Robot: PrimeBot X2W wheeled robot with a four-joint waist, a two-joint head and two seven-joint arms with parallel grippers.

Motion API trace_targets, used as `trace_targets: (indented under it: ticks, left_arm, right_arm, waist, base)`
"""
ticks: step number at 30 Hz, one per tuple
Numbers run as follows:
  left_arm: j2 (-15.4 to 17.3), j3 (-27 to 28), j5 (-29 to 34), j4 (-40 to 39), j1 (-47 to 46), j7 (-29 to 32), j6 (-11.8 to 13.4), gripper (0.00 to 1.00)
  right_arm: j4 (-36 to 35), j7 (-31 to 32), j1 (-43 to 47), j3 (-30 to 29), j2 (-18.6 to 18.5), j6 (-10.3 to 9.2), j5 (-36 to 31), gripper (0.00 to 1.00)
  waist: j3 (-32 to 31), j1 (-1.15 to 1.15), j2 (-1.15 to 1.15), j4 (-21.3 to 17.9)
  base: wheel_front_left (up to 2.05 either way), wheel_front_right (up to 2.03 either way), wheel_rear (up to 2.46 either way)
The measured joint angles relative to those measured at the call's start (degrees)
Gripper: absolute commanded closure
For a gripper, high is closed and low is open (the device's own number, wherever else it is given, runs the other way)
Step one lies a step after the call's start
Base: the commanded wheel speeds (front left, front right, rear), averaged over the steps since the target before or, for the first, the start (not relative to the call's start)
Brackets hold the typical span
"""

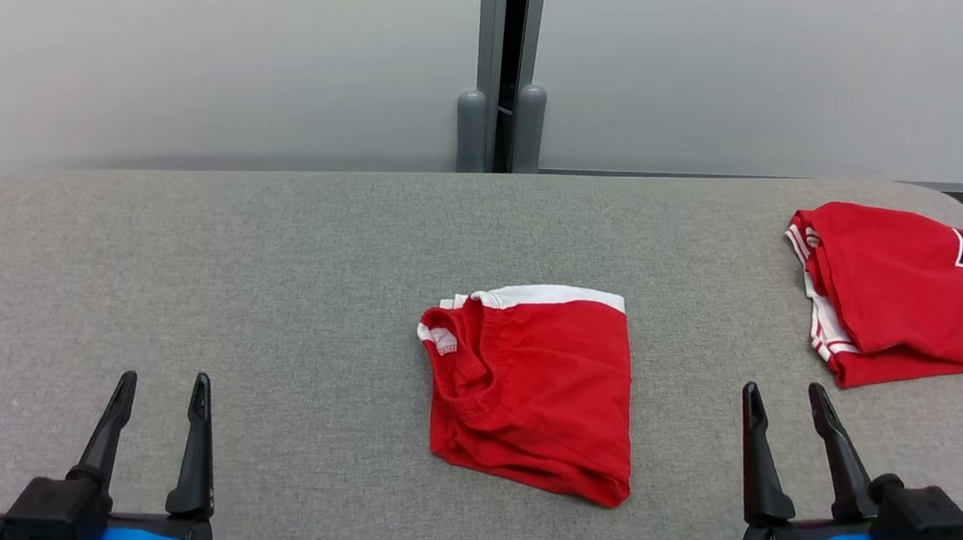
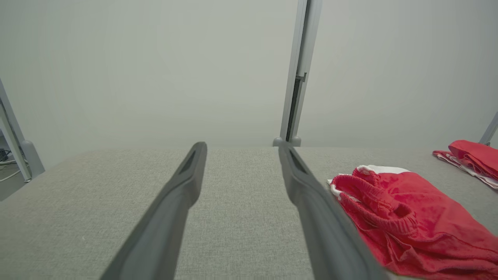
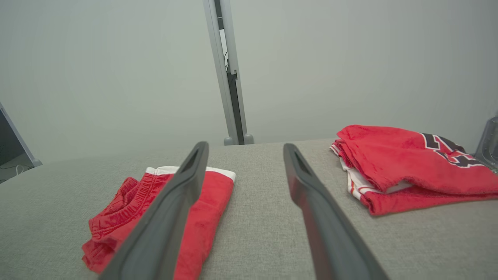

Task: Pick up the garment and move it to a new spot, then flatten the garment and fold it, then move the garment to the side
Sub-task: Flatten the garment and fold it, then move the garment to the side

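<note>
Currently, nearest: left gripper (image 1: 167, 376), two dark fingers spread apart, nothing between them. Right gripper (image 1: 785, 388) likewise spread and empty. Both sit at the near side of the grey woven-fabric tabletop (image 1: 265, 283). Mid-table, between and just beyond them, the folded red cloth shorts with a white band (image 1: 536, 392) lie flat, touching neither gripper. Farther right, a folded red jersey with black-and-white numerals (image 1: 918, 289). Behind, a grey metal post (image 1: 504, 58) between frosted panels.

On the table (image 1: 179, 256): shorts (image 1: 536, 392) at centre, jersey (image 1: 909, 288) at far right, well apart. Behind the table, a post (image 1: 504, 58), beyond the shorts.
</note>
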Motion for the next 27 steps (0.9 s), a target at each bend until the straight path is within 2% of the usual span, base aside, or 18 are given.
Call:
trace_targets:
  ticks: [9,27]
  left_arm:
    - [-0.01,0.48,0.69,0.55,2.18,0.0,0.01,0.0]
    - [0.0,0.7,0.79,1.09,2.2,0.0,0.01,0.0]
  right_arm:
    - [-3.13,-0.01,3.78,-0.32,1.26,0.0,-1.13,0.0]
    - [-1.25,0.0,4.31,1.22,2.03,0.0,-2.18,0.0]
  waist:
    - [-1.55,0.0,0.0,0.53]
    - [-1.84,0.0,0.0,1.34]
  base:
    - [0.0,0.0,0.0]
    - [0.0,0.0,0.0]
